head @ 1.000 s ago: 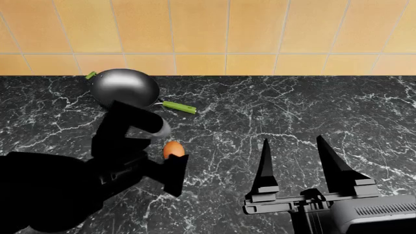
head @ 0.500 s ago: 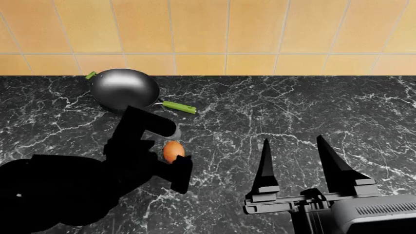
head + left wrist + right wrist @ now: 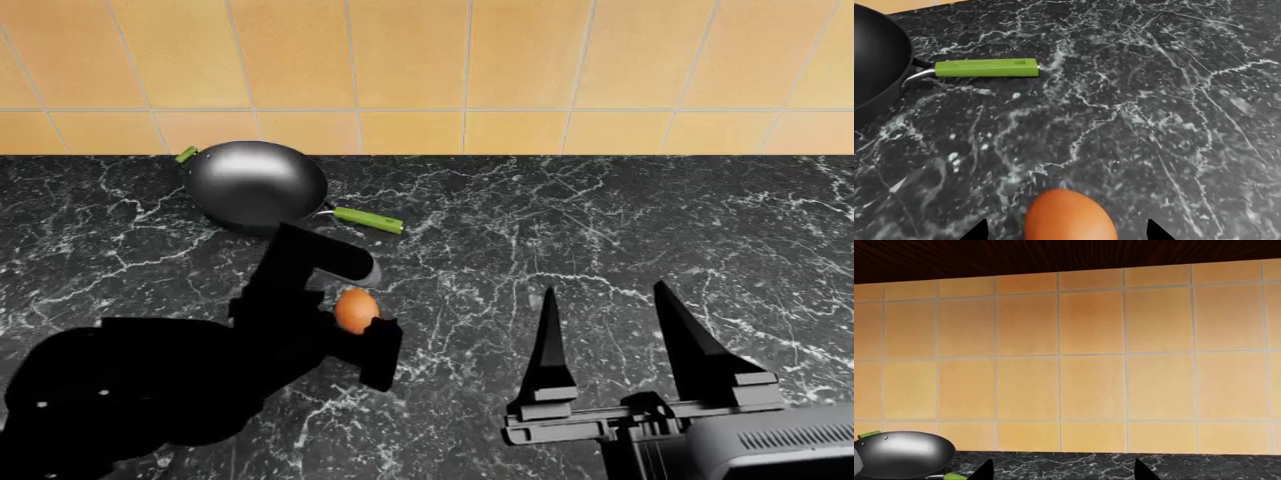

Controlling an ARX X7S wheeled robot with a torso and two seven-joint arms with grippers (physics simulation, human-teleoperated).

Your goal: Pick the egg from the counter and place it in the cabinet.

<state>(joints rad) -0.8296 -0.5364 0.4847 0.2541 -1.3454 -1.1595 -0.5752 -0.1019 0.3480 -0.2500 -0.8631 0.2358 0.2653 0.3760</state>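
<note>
On the counter (image 3: 534,230), egg (image 3: 354,310) between parted left end effector (image 3: 350,315) fingers.

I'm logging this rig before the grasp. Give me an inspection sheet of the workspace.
Surface: black marble-look counter, white veining.
Job's things: egg on the counter; cabinet not in view.
Clutter: dark wok with green handle, behind the egg.
Grippers: left tool open, straddling the egg, fingers apparently apart from it; right tool open, empty, above bare counter.
Cables: nothing seen.
Surroundings: orange tiled wall; dark wood band above the tiles.
</note>
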